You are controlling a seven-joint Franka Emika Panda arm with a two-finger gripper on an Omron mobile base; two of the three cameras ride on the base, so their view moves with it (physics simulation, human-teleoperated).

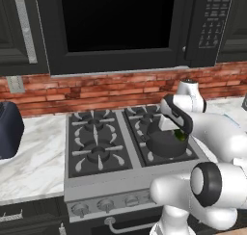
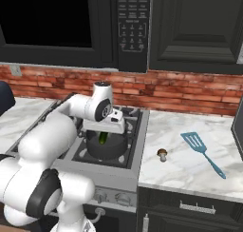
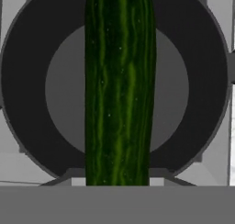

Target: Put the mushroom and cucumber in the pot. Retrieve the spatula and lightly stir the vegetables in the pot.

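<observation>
The dark green cucumber [image 3: 119,90] hangs straight over the middle of the round dark pot [image 3: 27,103]. My gripper [image 2: 103,134] is shut on the cucumber [image 2: 103,139], holding it level just above the pot [image 2: 114,149] on the stove's front right burner. From the left side the cucumber [image 1: 181,135] peeks out under the hand at the pot [image 1: 161,145]. The small tan mushroom [image 2: 162,154] lies on the marble counter right of the stove. Further right lies the light blue spatula [image 2: 201,151], its slotted head towards the wall.
The stove [image 1: 96,142] has several black grates, and its left burners are bare. A dark blue rounded appliance [image 1: 7,130] stands on the left counter. A microwave [image 2: 133,26] hangs above the brick backsplash. The counter [image 2: 190,174] ends near the front.
</observation>
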